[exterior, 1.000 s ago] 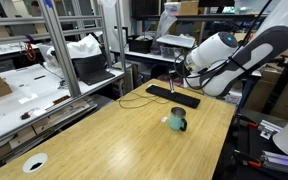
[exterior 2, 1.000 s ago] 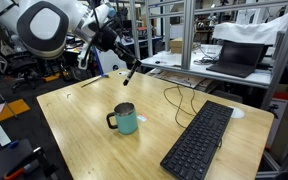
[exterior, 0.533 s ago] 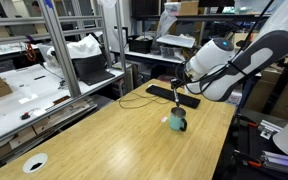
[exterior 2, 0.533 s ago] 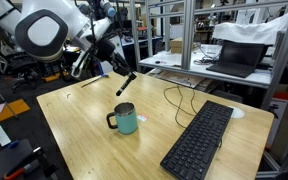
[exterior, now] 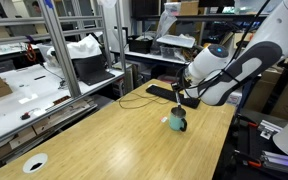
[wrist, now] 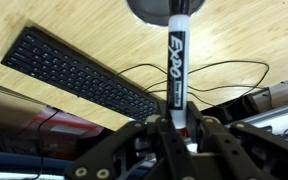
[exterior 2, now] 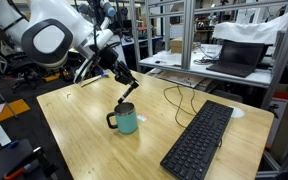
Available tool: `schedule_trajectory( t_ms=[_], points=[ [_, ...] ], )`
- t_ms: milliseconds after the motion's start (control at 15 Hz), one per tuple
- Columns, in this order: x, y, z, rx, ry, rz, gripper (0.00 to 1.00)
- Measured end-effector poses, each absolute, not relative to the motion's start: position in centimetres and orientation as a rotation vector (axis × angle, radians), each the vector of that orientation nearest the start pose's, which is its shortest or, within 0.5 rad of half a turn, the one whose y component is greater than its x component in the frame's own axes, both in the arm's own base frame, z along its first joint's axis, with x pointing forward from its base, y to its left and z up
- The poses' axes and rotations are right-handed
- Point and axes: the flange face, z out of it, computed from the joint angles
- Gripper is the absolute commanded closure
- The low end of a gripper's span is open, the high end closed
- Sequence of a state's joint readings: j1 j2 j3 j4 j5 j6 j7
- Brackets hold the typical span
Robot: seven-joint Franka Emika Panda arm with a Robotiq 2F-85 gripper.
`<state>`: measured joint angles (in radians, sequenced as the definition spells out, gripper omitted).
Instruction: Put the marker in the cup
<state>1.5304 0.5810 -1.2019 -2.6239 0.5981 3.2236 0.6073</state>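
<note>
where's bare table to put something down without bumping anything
Widest bare stretch: the wooden table between the white disc and the cup. Also the strip between cup and keyboard. Crowded by the cable loops, and over the cup, where the held marker hangs.

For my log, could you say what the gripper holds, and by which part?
The gripper grips the marker by one end, free end pointing toward the cup.

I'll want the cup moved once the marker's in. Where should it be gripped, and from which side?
Pinch the cup by its wall from above, across the rim, on the side away from the handle. It stands upright, mouth open, so the rim is free; the handle looks too small to pinch. The marker over it must go first.
</note>
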Motion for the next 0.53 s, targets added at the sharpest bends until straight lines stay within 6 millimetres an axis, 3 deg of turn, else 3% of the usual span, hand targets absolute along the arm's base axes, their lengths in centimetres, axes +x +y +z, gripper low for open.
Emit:
schedule_trajectory(
  t_ms=[533],
  points=[
    [46.5, 6.4, 22.6, -2.944, 1.147, -1.050, 0.95]
  ],
)
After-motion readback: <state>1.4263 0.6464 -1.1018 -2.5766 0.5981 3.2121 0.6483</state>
